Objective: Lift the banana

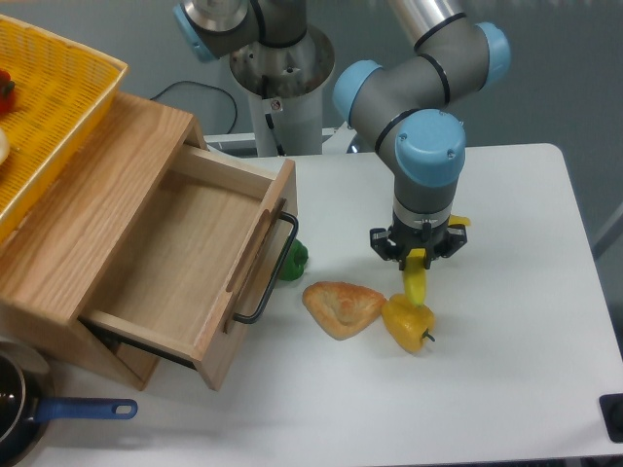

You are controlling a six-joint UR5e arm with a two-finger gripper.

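The bright-yellow banana (416, 282) sits in the jaws of my gripper (419, 255). One end sticks out below the gripper toward the front, and a small tip shows at the gripper's right side. The middle of the banana is hidden by the gripper body. The gripper points straight down and is shut on the banana, which seems to be held well above the white table (506, 370). Its lower end hangs right above the yellow bell pepper (407, 324).
A tan triangular pastry (343, 306) lies left of the pepper. A green pepper (293, 260) sits by the handle of the open wooden drawer (185, 263). A yellow basket (49, 107) stands on the drawer unit. A blue-handled pot (19, 413) is at front left.
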